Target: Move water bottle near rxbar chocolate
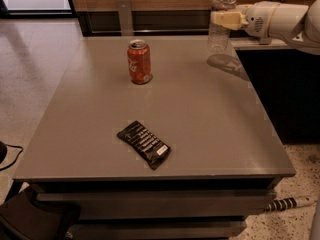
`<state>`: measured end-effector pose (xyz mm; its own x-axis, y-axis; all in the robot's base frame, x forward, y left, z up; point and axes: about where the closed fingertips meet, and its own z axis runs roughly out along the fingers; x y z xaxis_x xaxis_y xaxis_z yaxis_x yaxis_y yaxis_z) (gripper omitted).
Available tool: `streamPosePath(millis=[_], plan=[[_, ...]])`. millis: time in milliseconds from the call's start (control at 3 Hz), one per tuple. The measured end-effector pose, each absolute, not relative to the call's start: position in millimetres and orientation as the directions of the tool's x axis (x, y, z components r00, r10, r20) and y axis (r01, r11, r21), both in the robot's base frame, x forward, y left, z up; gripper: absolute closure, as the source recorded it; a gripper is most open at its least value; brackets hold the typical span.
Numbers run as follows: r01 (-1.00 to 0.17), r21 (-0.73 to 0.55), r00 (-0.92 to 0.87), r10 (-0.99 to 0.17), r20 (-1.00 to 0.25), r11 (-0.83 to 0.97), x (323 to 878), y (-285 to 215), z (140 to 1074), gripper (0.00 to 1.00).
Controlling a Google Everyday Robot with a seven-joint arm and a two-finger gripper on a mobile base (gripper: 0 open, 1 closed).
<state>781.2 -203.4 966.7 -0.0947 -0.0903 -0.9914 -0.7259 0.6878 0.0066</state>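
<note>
Grey table [215,129], far right corner: the gripper [223,20] reaches in from the right, its jaws pinching the bottle [218,38] at mid-height, close to the back edge. An orange can [139,61] stands left of it. The rxbar [144,144] lies flat near the front edge, well apart from both, with open surface to its right.
</note>
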Motion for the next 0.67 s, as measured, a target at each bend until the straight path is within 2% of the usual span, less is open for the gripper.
streamPosePath(millis=[667], plan=[[-0.768, -0.025, -0.059, -0.110, -0.992, 0.640, 680.2, -199.4, 989.0, 1.00]])
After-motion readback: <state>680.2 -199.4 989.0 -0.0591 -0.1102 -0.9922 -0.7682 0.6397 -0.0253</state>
